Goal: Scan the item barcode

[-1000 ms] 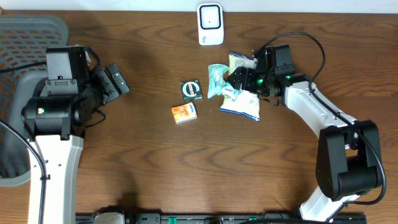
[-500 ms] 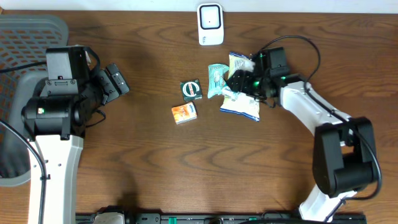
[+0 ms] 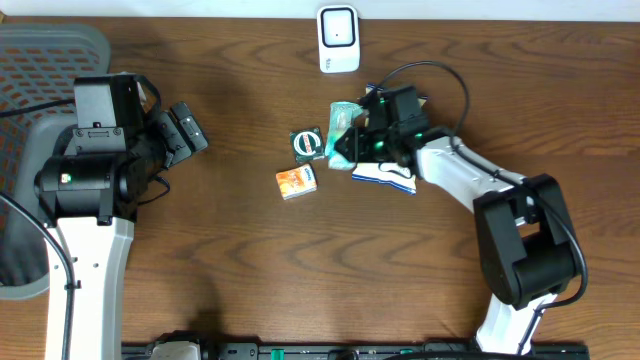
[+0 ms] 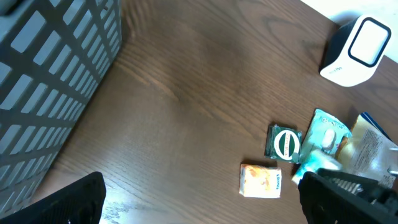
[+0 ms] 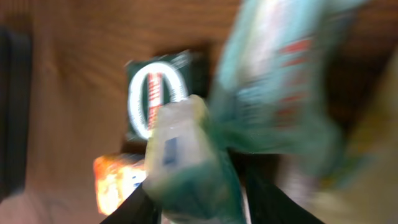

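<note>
In the overhead view the right gripper (image 3: 352,146) is seen lowered onto the item cluster at the table's middle, directly over the mint-green packet (image 3: 345,122). This packet lies at 6 o'clock of the white barcode scanner (image 3: 338,39), well apart from it. A dark green packet (image 3: 307,144) is found just beside it at 9 o'clock, an orange packet (image 3: 297,182) at 7 o'clock, and a white-and-blue pouch (image 3: 387,177) at 4 o'clock, partly covered by the arm.

What the overhead hides is partly given by the right wrist view: the mint-green packet fills the upper right, and a separate small teal-and-white packet is seen between the two dark fingers (image 5: 138,206) at the bottom. The picture is badly blurred, however, and it cannot be told whether the jaws are pinching it or merely closing around it.

A cream printed packet (image 4: 368,148) at the cluster's right side is shown by the left wrist view. From above it is almost wholly masked by the right arm.

The left gripper (image 3: 187,130) is held well to 9 o'clock of the cluster, its jaws spread wide with nothing between them.

The scanner stands close to the table's far edge. A grey mesh basket (image 3: 40,48) occupies the 10 o'clock corner. Bare wood is left between the left gripper and the items, and a broader stretch toward 6 o'clock.
</note>
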